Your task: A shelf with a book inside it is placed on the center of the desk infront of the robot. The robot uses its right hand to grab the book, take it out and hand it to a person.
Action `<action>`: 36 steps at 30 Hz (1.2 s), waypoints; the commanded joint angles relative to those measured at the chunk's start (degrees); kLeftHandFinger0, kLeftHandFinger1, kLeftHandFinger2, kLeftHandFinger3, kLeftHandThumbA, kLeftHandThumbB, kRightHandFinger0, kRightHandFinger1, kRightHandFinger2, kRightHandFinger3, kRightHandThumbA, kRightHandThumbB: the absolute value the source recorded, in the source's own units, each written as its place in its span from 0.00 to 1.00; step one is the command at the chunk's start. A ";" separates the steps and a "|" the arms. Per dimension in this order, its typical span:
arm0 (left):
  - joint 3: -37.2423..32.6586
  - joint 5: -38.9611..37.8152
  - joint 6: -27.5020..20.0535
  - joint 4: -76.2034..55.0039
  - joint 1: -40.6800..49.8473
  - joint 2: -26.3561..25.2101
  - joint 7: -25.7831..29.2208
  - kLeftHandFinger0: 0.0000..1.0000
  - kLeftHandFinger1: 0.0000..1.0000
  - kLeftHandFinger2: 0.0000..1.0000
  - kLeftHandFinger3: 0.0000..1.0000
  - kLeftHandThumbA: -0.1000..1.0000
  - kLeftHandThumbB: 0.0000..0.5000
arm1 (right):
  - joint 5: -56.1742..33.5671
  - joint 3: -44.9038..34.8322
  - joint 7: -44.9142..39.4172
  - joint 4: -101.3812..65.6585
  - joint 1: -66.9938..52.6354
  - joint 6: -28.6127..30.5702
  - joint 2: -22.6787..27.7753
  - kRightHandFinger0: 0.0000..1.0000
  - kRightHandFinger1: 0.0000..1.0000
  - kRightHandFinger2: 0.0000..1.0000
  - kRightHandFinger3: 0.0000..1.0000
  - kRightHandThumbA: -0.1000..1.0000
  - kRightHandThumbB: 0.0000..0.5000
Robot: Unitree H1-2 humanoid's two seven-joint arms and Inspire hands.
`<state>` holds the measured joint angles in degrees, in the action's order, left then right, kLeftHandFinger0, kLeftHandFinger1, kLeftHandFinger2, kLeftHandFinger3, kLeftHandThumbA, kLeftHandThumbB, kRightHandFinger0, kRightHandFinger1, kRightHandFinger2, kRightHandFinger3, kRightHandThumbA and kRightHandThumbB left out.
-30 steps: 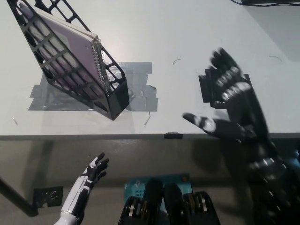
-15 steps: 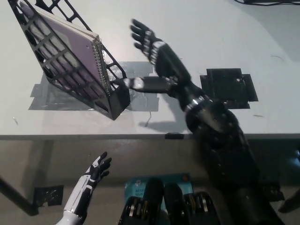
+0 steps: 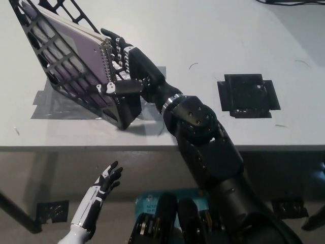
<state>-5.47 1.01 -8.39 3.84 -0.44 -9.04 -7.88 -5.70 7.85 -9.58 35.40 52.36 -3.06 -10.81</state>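
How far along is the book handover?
Done: the right robot hand has reached the shelf and sits at the book's spiral edge. In hand: closing the grasp; fingers are spread, not clearly clamped. Left: pull the book out and hand it over; no person in view. The left robot hand rests low, open.

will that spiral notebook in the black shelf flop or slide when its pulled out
The purple-covered spiral notebook looks thick, so probably fairly stiff. Its wire spiral could snag on the black lattice shelf. The tilted shelf seems light and may shift, though grey tape lies beneath it. The black right robot hand is at the spine.
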 commanded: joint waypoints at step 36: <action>-0.03 1.92 0.76 -2.39 -3.00 -1.04 -0.78 1.00 1.00 1.00 1.00 1.00 0.57 | -0.69 -4.40 -0.59 16.31 12.53 6.29 -4.42 1.00 1.00 1.00 1.00 1.00 0.80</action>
<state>-5.57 2.74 -7.32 3.43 -2.66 -9.29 -7.90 -4.61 4.86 -9.33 50.45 60.43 -0.51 -13.61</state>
